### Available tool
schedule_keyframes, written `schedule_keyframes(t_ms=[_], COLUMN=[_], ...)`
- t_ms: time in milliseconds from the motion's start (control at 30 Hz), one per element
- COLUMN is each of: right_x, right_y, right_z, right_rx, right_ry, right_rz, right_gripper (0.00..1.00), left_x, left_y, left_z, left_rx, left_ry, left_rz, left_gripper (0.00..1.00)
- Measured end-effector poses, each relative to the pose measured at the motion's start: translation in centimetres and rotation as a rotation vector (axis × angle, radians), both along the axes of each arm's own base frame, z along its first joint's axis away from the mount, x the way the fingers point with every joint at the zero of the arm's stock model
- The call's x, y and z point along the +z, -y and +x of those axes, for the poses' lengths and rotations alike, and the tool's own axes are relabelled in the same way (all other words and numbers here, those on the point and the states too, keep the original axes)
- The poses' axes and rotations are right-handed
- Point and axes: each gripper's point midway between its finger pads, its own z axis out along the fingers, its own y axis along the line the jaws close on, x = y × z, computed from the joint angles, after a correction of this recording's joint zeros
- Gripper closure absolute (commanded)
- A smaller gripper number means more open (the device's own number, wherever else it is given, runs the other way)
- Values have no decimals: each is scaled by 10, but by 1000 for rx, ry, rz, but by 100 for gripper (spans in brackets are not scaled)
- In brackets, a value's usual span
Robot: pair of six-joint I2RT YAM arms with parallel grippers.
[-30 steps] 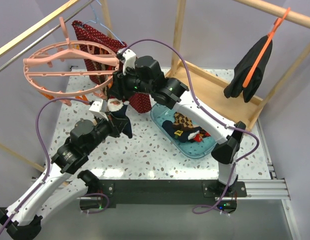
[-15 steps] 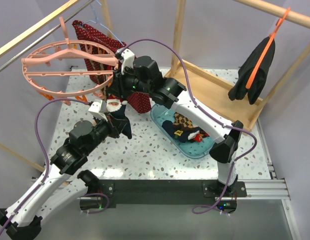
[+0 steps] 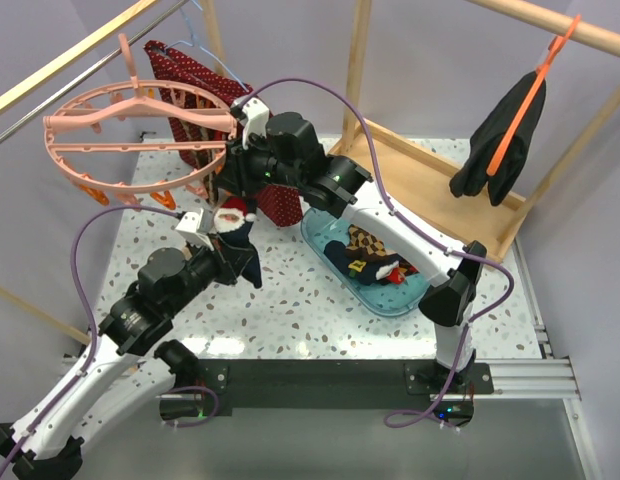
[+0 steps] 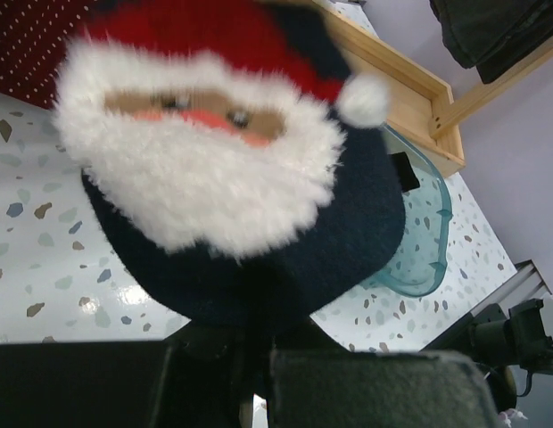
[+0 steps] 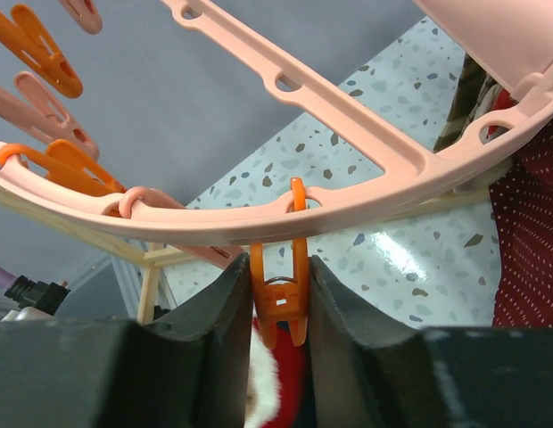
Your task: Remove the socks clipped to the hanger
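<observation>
R gripper (image 5: 278,290) tighter on clip (image 5: 279,312), red cloth (image 5: 529,234) adj

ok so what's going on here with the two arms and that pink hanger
The robot is taking socks off the round pink hanger. The right gripper is pinched on an orange clip on the ring, while the left gripper grips the navy Santa sock hanging just under that clip. Whether the clip has let go cannot be told. Other socks lie in the clear blue tub on the table.
</observation>
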Motion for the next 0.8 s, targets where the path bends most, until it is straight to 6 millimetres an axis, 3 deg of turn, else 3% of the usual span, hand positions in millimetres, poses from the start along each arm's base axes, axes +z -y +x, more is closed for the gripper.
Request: schedule_keyframes(t_ms=[67,200,300,367,500,800], right_x=[0,0,0,0,-2,-42], right_y=[0,0,0,0,0,17], right_z=[0,0,0,0,-1,-9], right_rx=[0,-1,-1,-2,-3,-19], right_ry=[-1,-2,-5,-8,-17,-77], right_rz=[1,2,2,4,0,-102], right_gripper=[59,60,47,31,15,1], left_x=[-1,-1,-2,-2,-2,-4], left_y=[-1,-1,-1,-1,-1,0], left_z=[-2,-2,-2,-2,-2,-1], left_rx=[2,2,2,3,3,3], left_ry=[-4,-5,-8,-9,-9,-17], left_rz=[-6,-6,-7,-6,-6,-1], left_gripper=[100,100,100,100,100,100])
